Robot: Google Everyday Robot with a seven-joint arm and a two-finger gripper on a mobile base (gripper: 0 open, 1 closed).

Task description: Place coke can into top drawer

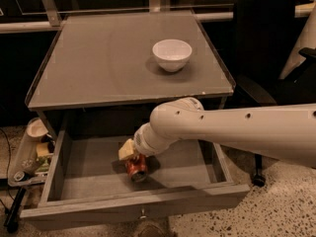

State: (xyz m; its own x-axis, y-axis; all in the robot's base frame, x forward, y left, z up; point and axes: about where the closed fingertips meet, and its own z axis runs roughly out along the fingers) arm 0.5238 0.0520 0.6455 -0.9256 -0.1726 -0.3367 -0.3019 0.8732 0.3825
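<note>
The coke can (137, 167), red with a silver end, is tilted low inside the open top drawer (89, 162), at or just above the drawer floor near its middle. My gripper (131, 157) reaches down into the drawer from the right, on the end of the white arm (232, 130). It is right at the can's upper left side and touches it. The arm's wrist hides the top of the can. The drawer is pulled well out of the grey cabinet, and its small knob (142, 214) shows at the front centre.
A white bowl (172, 54) stands on the flat grey cabinet top (98, 63), right of centre. A black office chair (266, 48) stands to the right. A low cart with cups and clutter (30, 154) sits left of the drawer. The floor is speckled.
</note>
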